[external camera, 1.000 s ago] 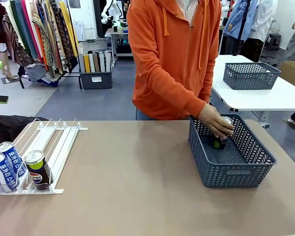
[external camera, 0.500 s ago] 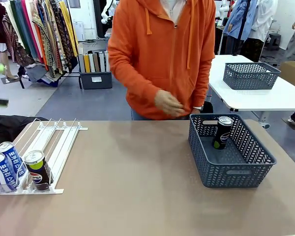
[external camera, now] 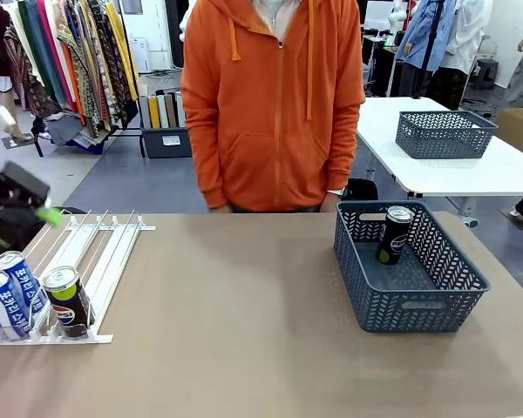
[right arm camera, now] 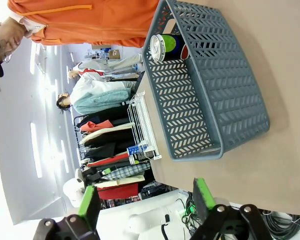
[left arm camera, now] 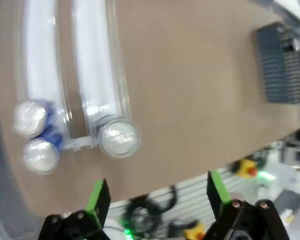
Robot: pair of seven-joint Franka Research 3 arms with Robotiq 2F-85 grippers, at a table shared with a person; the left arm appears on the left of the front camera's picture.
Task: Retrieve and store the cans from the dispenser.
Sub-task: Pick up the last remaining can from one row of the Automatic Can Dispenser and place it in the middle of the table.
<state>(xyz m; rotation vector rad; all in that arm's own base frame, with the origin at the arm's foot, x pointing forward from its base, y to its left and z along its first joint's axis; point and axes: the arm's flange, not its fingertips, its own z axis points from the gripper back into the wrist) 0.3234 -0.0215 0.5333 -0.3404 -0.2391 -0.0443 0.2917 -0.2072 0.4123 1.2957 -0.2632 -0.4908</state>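
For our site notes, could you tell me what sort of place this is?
Probably an indoor lab staged like a shop: a full clothes rack, a can dispenser, mesh baskets on tables.

dispenser on table, left side, lanes running near to far. 3 cans at its near end by the stoppers: left 2 cans close together, 1 behind the other; 3rd can just right of them, next lane. basket on table's right side, well apart from dispenser. stored can upright inside it, far-left part. person behind table's far edge, centre. 2nd basket on rear table, behind at right.
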